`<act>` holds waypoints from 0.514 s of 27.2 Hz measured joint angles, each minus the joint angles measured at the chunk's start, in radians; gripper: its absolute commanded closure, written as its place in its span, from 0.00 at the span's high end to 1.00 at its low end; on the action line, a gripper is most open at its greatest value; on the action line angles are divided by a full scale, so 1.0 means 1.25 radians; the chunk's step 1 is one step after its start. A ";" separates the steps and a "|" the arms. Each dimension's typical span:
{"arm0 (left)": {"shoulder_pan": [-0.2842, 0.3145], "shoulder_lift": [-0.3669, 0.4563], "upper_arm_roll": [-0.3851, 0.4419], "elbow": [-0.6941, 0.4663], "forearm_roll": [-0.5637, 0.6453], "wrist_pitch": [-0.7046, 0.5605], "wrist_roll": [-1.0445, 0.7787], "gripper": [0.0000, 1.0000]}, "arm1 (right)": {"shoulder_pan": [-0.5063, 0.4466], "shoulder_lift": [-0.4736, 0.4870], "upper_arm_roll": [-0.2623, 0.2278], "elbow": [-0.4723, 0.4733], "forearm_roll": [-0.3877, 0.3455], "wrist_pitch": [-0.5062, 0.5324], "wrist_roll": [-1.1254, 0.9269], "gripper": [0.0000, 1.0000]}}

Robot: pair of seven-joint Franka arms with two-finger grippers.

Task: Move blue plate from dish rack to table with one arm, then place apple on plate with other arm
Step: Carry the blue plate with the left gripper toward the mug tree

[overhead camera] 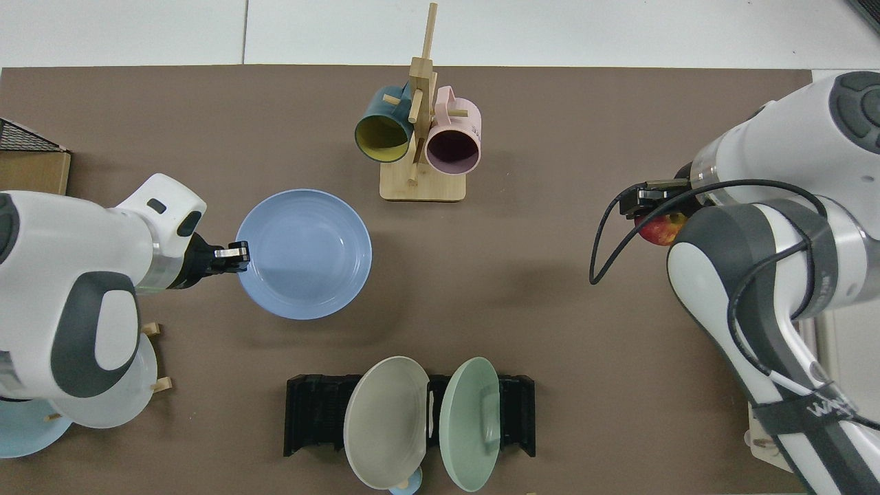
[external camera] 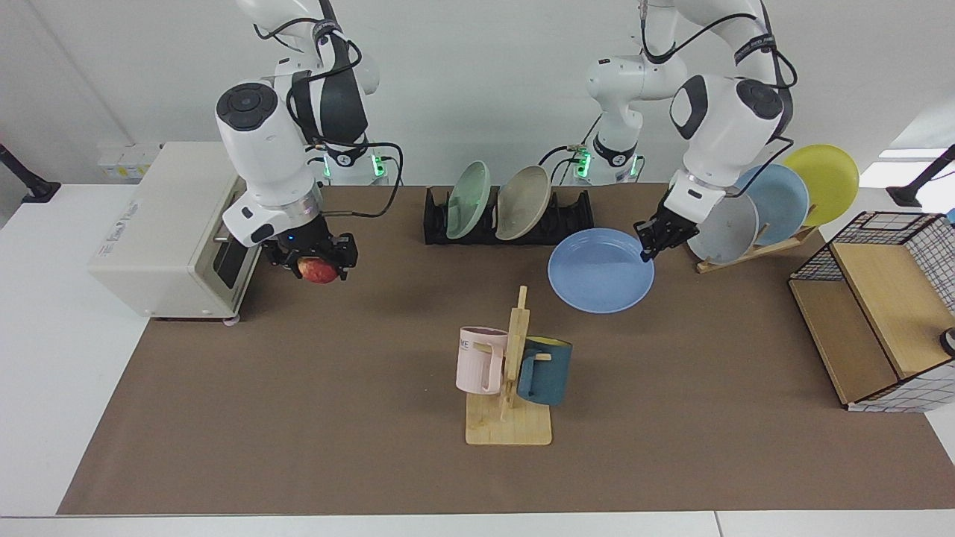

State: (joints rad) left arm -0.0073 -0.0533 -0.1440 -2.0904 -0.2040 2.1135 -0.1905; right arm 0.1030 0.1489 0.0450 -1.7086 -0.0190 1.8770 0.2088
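The blue plate (external camera: 600, 270), round, smooth and matte with a shallow raised rim, is held level near the counter's (external camera: 298, 418) middle, clear of the black slotted dish rack (external camera: 567, 216) and above the brown mat. The left pincer (external camera: 647, 240) pinches its rim. The right pincer (external camera: 319, 262), near the toaster oven (external camera: 171, 231), grips the red-yellow apple (external camera: 318, 271) aloft.
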 measured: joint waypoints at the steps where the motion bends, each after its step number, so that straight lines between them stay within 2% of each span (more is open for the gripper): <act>1: 0.000 0.018 -0.004 0.001 -0.005 0.019 0.000 0.00 | 0.000 0.000 0.000 0.000 0.000 0.000 0.000 0.00; 8: -0.001 0.154 -0.069 0.022 -0.021 0.185 -0.004 0.00 | 0.000 0.000 0.000 0.000 0.000 0.000 0.000 0.00; 14: -0.001 0.194 -0.102 0.039 -0.069 0.197 -0.005 0.00 | 0.000 0.001 0.000 -0.001 0.000 0.000 0.000 0.00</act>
State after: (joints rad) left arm -0.0086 0.1895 -0.2710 -2.0418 -0.2900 2.3600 -0.1970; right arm 0.1029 0.1505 0.0452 -1.7103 -0.0190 1.8770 0.2090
